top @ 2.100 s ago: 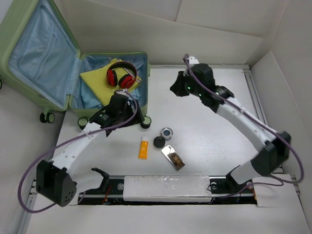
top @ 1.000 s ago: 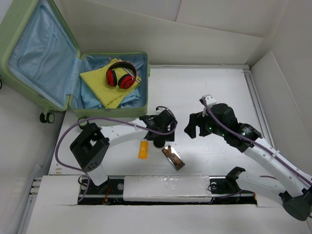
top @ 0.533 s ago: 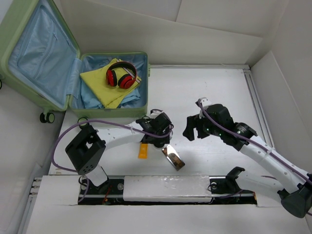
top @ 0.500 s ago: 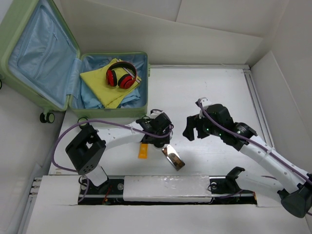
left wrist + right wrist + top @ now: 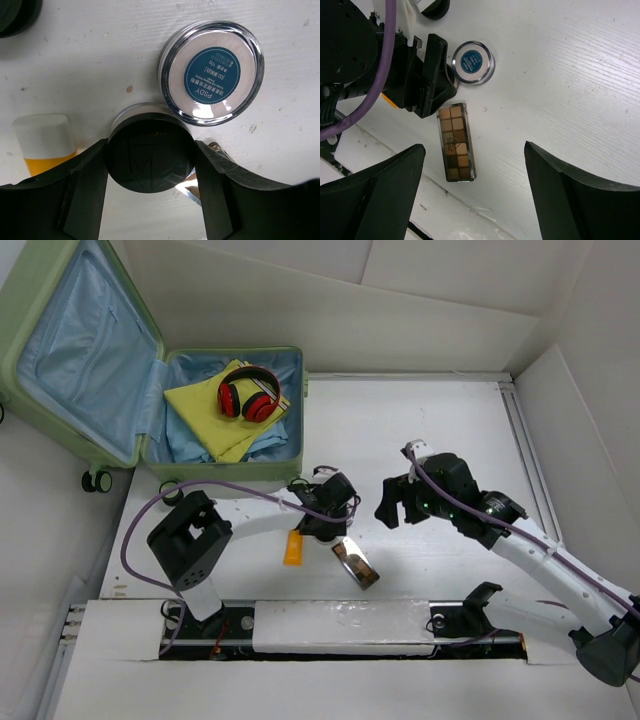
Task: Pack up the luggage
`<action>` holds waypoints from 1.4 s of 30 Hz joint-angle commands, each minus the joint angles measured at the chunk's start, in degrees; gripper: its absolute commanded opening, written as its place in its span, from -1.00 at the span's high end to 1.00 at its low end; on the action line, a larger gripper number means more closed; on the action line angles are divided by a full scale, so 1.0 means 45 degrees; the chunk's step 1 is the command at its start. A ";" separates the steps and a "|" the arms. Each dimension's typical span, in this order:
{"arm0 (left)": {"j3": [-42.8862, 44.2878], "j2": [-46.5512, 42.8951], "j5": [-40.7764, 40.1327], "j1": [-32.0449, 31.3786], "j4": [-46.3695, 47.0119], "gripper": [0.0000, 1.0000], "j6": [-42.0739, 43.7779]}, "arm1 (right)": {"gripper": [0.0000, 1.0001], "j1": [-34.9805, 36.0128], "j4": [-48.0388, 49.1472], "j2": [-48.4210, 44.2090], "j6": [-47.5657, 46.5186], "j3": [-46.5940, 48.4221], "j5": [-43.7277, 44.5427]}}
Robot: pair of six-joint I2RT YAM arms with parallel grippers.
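Luggage (image 5: 85, 345) open at worktop's far-left corner, lid tilted out past left edge. Left pincer (image 5: 150, 150) near middle of near edge, clamped on black-lidded jar (image 5: 150, 165). Luggage lies far-left of it; left arm nearer. Jar round, no long axis. Right pincer (image 5: 390, 505) agape, empty, farther right.

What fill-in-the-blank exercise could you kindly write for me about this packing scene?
1. The left end effector is shut on the ___-lidded round jar.
2. The red headphones lie on a ___ cloth inside the luggage.
3. The right end effector is ___ and holds nothing.
4. The orange tube has a ___ cap.

Missing words: black; yellow; open; white.
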 commanded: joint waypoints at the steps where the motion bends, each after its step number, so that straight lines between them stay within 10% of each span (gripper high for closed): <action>1: 0.1009 -0.0730 -0.0398 0.0042 -0.0897 0.64 0.0049 | -0.73 -0.0075 0.0056 -0.0010 -0.0093 0.0487 0.0368; 10: 0.5205 -0.2395 -0.0635 0.4450 -0.1780 0.55 0.2172 | -0.71 -0.0075 0.0619 0.1004 -0.0484 0.0859 -0.0275; 22: 0.7612 0.1680 0.1220 1.2577 -0.0998 0.41 0.3231 | -0.71 0.0414 0.0971 0.2605 -0.0992 0.2187 -0.0199; 30: 0.7714 0.2160 0.0946 1.3264 -0.1547 -0.47 0.3623 | -0.98 0.0531 0.1676 0.4480 -0.0992 0.2304 0.0718; 42: 0.5176 -0.2821 0.2177 1.2895 -0.1309 -0.67 0.3623 | -1.00 0.0648 0.3297 0.8737 -0.1695 0.3804 0.1344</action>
